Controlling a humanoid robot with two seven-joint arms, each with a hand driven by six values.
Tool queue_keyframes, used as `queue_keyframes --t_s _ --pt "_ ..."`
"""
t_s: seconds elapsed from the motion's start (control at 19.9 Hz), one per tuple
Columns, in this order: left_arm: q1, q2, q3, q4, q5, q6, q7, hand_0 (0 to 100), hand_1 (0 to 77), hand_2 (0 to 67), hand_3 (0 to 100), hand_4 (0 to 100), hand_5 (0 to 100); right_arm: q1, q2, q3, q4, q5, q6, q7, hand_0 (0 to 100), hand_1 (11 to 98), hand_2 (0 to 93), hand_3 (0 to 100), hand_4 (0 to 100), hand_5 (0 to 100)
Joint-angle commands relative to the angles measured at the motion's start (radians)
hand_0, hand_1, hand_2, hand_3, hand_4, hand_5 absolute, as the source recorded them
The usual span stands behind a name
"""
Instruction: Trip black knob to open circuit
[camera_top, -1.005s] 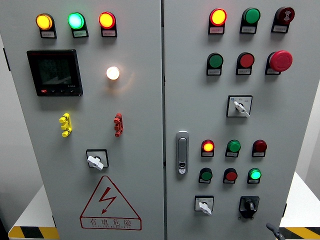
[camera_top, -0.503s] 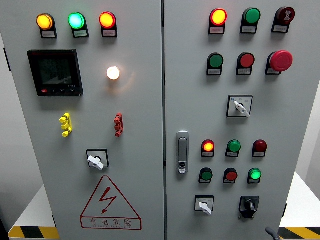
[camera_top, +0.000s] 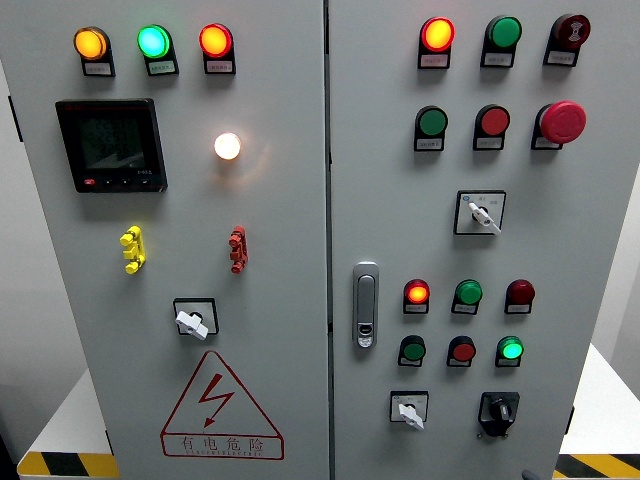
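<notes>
no hand in view, so can't tell its state; black knob (camera_top: 498, 410) sits right of the white selector (camera_top: 408, 410); pinch its bar squarely and twist, don't bump the lamps above

Grey cabinet (camera_top: 280, 250) fills nearly the whole view. Pale wall (camera_top: 25, 330) visible on the left, another strip far right (camera_top: 625, 270). White floor (camera_top: 65, 425) at both bottom corners, with yellow-black hazard tape (camera_top: 55, 465) along the edge (same on the right). Even indoor light.

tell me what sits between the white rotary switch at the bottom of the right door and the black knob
Nothing. In the head view, only bare grey panel separates the white rotary switch from the black knob; both sit in the same bottom row.
</notes>
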Motion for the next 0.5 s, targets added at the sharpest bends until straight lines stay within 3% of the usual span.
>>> queue_keyframes --t_s 0.0,0.45 --pt "-0.001 0.001 0.0 0.0 0.0 0.0 0.0 0 3.1 13.0 21 7 1 -0.008 0.0014 0.0 0.005 -0.006 0.0 0.0 96 51.2 7.4 29 26 53" --pt "-0.001 0.001 0.0 0.0 0.0 0.0 0.0 0 3.1 13.0 21 7 1 -0.028 0.0014 0.001 0.01 -0.025 0.0 0.003 97 50.8 8.6 28 25 48"
